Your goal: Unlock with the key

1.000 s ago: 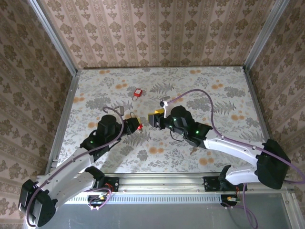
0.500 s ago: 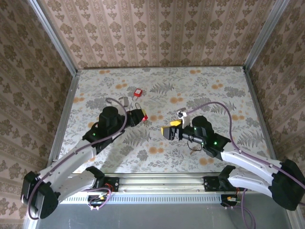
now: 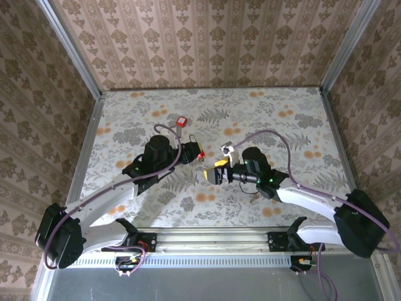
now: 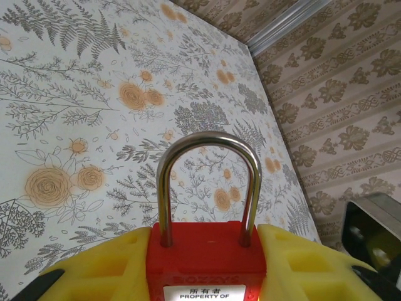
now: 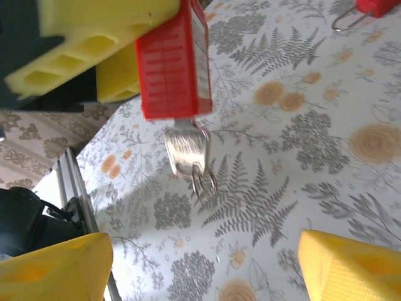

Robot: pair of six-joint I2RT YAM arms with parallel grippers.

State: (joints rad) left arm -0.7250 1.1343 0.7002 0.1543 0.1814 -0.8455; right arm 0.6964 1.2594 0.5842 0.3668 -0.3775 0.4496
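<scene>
- Red shows at the middle of the top view: the held padlock (image 3: pixel 200 152) sits clamped in the left pincer (image 3: pixel 196 152), lifted off the flowered worktop (image 3: pixel 282 113).
- Just right of and nearer than the held padlock, the right pincer (image 3: pixel 213 170) points its yellow tips towards it without touching it.
- A second padlock (image 3: pixel 182 121), also red, lies flat on the worktop, beyond the held padlock and slightly to its left, well apart from both arms.
- From the left wrist, the held padlock stands upright between two yellow fingers (image 4: pixel 100 269), which press on its two sides.
- Its steel shackle (image 4: pixel 208 139) rises from the top of the red body as a shut arch, both legs seated in the body.
- A white label with printed words shows on the face of the held padlock, cut off by the lower edge of the picture.
- From the right wrist, the held padlock hangs at the upper left, gripped from above by the other arm's yellow fingers.
- The key (image 5: pixel 186 149) is in the bottom end of the held padlock; its metal head sticks out below the red body, with a small key ring (image 5: pixel 205 182) hanging from it.
- The right pincer stands wide, its yellow fingertips (image 5: pixel 56 269) spread below the held padlock on either side, with nothing between them and clear of the key.
- The second padlock lies beyond the held padlock at the upper right corner, its thin wire loop (image 5: pixel 346 24) resting on the worktop.
</scene>
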